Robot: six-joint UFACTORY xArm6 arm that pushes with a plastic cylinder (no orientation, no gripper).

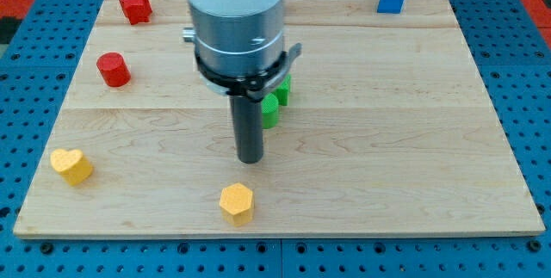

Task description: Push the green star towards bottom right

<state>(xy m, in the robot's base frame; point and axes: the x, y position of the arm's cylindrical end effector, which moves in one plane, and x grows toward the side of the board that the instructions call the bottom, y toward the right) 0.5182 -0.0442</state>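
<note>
Green star (274, 106) sits near the middle of the wooden board (387, 123), partly hidden behind my rod, with another green block (283, 89) touching it below. My tip (250, 159) rests just below-left of the star, grasping nothing. Relative to the star: red cylinder (113, 69) far left, yellow hexagon (236, 201) below.

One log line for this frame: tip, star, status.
tip low-left of green star, contact unclear | star mid-board, partly hidden by arm | others: yellow hexagon | status: push pending
</note>
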